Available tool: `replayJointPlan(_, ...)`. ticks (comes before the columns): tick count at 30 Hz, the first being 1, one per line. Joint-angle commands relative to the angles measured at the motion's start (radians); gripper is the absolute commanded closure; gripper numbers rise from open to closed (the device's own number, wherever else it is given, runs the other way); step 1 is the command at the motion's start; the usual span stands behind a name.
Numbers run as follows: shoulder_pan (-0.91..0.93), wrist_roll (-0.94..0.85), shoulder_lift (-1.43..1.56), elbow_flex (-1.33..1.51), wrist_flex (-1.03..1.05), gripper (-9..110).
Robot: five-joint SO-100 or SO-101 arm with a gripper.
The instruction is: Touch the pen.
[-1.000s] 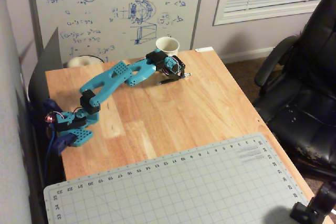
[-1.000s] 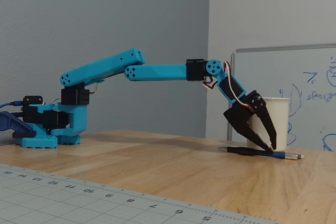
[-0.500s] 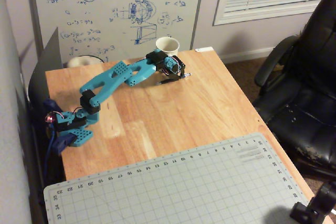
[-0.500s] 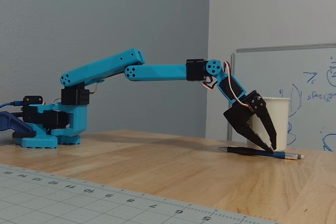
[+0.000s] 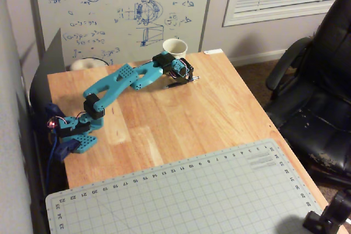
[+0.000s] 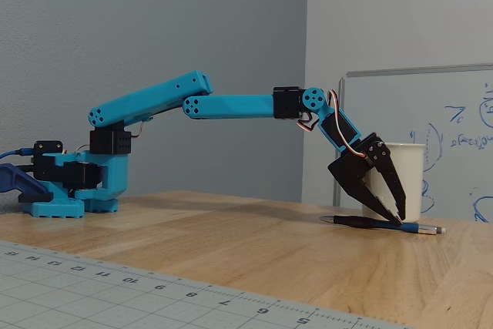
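**Hand tips resting at the pen**

Hand of the turquoise robot arm points down with its black fingers slightly parted, gripping nothing; the tips meet the thin dark pen with a blue section. That pen lies flat on the wooden desk, just in front of the cream mug at the far edge.

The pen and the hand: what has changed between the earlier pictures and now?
Nothing has visibly changed. The hand keeps its fingertips down at the pen, with a small gap between them, and the pen lies in the same place on the table in front of the cream mug.
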Motion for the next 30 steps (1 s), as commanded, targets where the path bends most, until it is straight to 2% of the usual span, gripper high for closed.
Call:
replayJointPlan(1,-0.032,0.014,0.051,-0.077,-0.025,101)
replayJointPlan(30,-0.055,0.009,0.041,-0.077,-0.029,101)
